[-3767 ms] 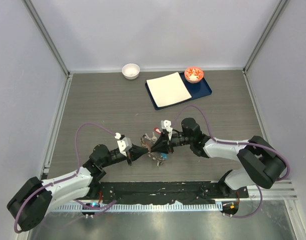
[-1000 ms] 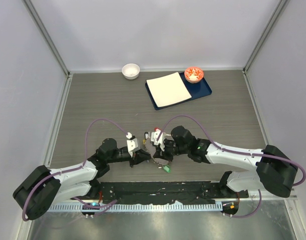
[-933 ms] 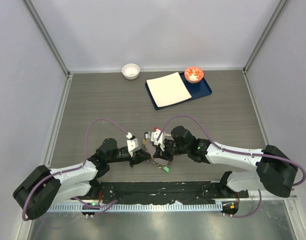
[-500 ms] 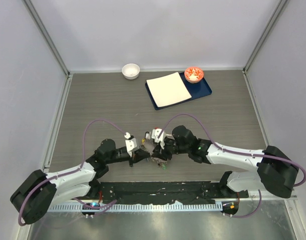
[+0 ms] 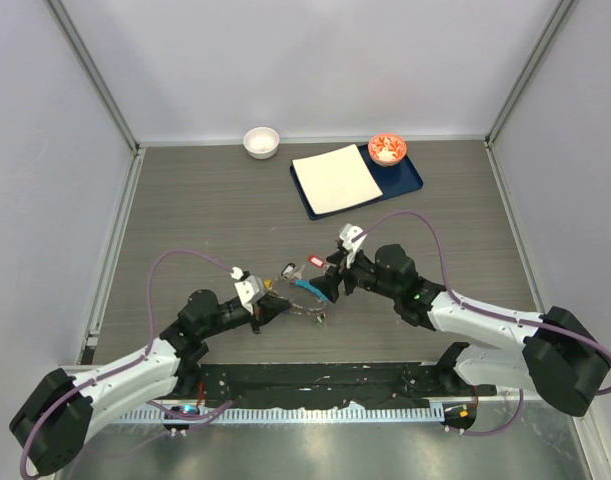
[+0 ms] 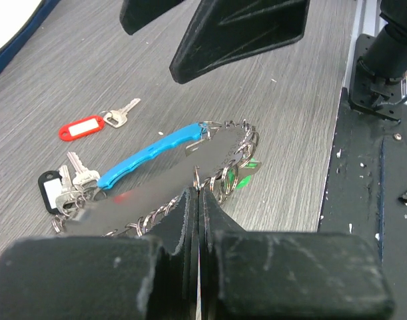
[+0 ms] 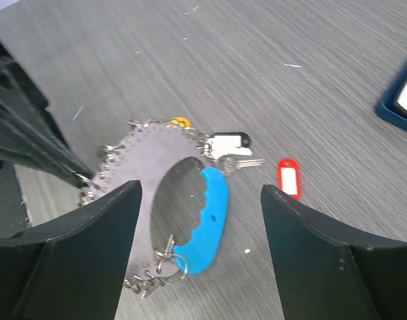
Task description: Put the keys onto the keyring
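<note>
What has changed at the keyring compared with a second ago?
The right claw opened, let go of the keyring and backed off, away from the robot and to its right. The left claw stayed shut on the keyring's edge and dipped slightly. Unchanged: white plate, blue tray and both bowls at the back.

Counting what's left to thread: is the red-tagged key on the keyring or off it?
Off. The red-tagged key lies on the table, apart from the keyring.
</note>
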Motion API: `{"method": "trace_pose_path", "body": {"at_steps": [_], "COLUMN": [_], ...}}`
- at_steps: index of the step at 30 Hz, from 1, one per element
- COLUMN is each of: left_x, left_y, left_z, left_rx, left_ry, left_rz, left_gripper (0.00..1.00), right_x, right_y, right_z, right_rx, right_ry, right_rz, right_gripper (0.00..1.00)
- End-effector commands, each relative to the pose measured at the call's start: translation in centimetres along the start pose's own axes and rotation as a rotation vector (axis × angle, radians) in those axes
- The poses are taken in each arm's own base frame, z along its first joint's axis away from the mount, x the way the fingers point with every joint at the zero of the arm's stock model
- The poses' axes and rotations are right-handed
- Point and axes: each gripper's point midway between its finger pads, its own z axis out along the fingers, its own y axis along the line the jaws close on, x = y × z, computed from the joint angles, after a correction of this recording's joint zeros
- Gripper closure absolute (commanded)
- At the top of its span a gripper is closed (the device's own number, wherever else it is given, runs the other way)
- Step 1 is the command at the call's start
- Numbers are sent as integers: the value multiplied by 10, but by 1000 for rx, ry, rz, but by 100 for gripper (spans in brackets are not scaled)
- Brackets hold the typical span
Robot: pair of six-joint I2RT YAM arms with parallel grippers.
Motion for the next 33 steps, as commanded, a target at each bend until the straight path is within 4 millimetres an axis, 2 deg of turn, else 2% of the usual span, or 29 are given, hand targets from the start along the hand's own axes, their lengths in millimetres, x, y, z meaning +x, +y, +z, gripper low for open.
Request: {"method": "trace_pose_path", "body": {"at_steps": [1, 4, 5, 7, 9, 10, 17, 22, 33], "left_x": [-1, 0, 2, 11, 14, 17, 27, 27, 25], "left_y": [2, 2, 3, 4, 4, 2, 3, 5, 6], "left_z": [-4, -4, -4, -2, 1, 3, 16, 17, 15], "left_rx": [-33, -38, -38, -39, -29, -18, 20, 9, 0], "left_ry": [-37, -34, -27, 7, 29, 47, 130, 133, 127], "left_rz": [-35, -46, -49, -57, -60, -65, -79, -74, -67], "left_gripper": [100, 100, 100, 100, 100, 100, 100, 100, 100], "right_x": [-13, 8, 8, 22, 25, 34, 58, 67, 63], "right_y": [-36, -56, -63, -70, -75, -77, -90, -94, -95], "right_z": [-2, -1, -2, 2, 5, 7, 21, 25, 42], "right_rx": [204, 316, 356, 385, 409, 417, 442, 430, 369], "right_ry": [-143, -120, -141, -113, -119, -99, -15, 15, -9], "right_rz": [69, 93, 98, 104, 99, 96, 59, 21, -47], "right_gripper": [21, 25, 26, 30, 34, 35, 41, 48, 58]}}
